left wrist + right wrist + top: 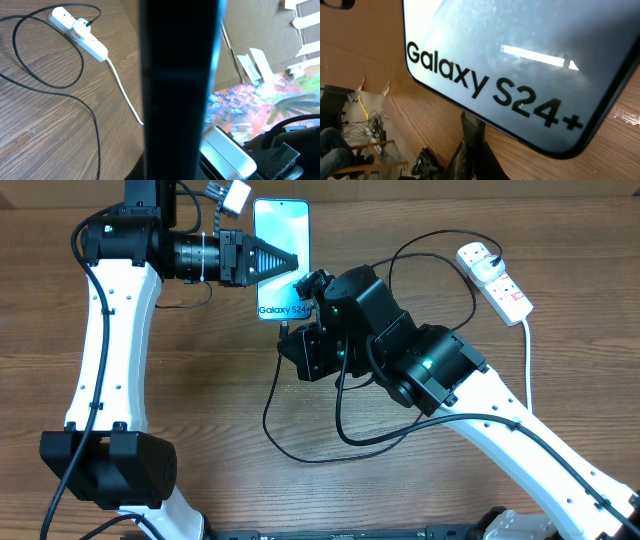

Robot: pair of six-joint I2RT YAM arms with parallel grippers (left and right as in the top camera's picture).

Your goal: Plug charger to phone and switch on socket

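The phone [280, 225] is held up above the table's far middle, its screen reading "Galaxy S24+". My left gripper [290, 262] reaches in from the left and is shut on the phone, which fills the left wrist view as a dark edge-on band [177, 90]. My right gripper [305, 288] is shut on the charger's connector tip [472, 131], held against the phone's bottom edge [520, 65]. The black cable [300, 450] loops across the table to the socket [497, 280] at the far right, where its black plug [88, 22] sits in a white adapter on the strip [80, 32].
The socket's thick white lead [527, 350] runs toward the front right and also shows in the left wrist view [122, 90]. A small white object [233, 195] sits on my left arm, left of the phone. Cable loops [50, 85] lie between the arms and the socket.
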